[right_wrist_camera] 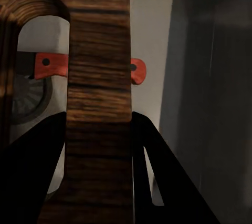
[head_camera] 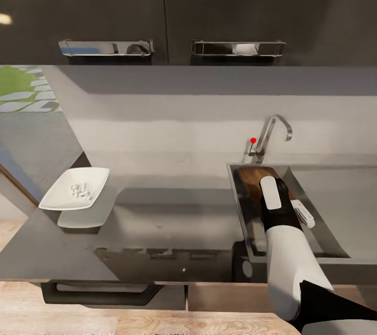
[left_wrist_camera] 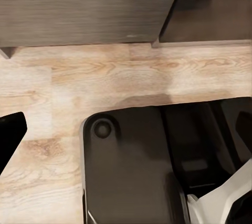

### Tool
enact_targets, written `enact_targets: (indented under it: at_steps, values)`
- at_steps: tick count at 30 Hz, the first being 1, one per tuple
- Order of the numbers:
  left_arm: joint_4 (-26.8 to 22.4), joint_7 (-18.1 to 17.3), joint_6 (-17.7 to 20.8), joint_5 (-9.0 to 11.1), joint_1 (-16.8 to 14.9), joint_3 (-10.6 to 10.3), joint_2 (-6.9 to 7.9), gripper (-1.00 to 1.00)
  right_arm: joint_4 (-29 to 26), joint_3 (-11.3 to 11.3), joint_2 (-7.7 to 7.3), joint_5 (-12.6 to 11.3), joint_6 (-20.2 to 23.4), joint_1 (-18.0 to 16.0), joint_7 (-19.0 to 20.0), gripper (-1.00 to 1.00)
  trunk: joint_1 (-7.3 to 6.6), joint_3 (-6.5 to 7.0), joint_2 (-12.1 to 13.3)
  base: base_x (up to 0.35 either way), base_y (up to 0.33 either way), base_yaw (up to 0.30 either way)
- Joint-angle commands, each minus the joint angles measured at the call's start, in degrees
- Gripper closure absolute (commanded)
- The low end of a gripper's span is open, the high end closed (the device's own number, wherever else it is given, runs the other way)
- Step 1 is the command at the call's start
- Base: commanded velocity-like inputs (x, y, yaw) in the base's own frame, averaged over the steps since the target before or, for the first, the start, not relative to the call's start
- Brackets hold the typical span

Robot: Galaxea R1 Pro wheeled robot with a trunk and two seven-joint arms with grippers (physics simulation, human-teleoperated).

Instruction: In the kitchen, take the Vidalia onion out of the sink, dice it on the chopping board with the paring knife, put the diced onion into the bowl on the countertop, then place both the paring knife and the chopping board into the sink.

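The chopping board (head_camera: 255, 180) is down inside the sink (head_camera: 238, 204), at about four o'clock in my head view. My right claw (right_wrist_camera: 98, 145) is clenched on it: in the right wrist view its two dark fingers (right_wrist_camera: 157, 171) bracket the strip of wood beside the handle slot. Through that slot and past the board's edge I see the red-orange handle of the paring knife (right_wrist_camera: 51, 65), already lying on the basin floor near the round drain (right_wrist_camera: 29, 100).

The risk I judge from here is letting go too high or at a tilt. The board could drop onto the knife and knock it about, or end up leaning on the sink wall rather than settling. Pulling out too fast could also drag the board up with the fingers.

Further out, at nine o'clock, the white bowl (head_camera: 76, 189) sits on the grey worktop (head_camera: 173, 219) with pale diced pieces (head_camera: 81, 189) in it. The tap (head_camera: 269, 136) stands behind the sink.

My left claw's state I cannot tell; its wrist view shows wooden floor (left_wrist_camera: 105, 82).
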Motion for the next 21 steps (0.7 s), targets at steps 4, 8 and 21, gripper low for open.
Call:
enact_targets:
  at_steps: [4, 8, 21]
  values:
    - [-0.1, -0.3, -0.1, -0.4, 0.0, 0.5, -0.06, -1.0, -0.1, -0.4, 0.04, -0.1, 0.6, -0.1, -0.2, 1.0, 0.03, -0.47, -0.1, 0.0, 0.0, 0.0]
    - [-0.1, -0.3, -0.1, -0.4, 0.0, 0.5, -0.06, -1.0, -0.1, -0.9, -0.17, -0.1, 0.6, -0.1, -0.2, 1.0, 0.03, -0.83, -0.1, 0.0, 0.0, 0.0]
    - [-0.1, -0.3, -0.1, -0.4, 0.0, 0.5, -0.06, -1.0, -0.1, -1.0, -0.11, -0.1, 0.6, -0.1, -0.1, 1.0, 0.03, -2.03, -0.1, 0.0, 0.0, 0.0]
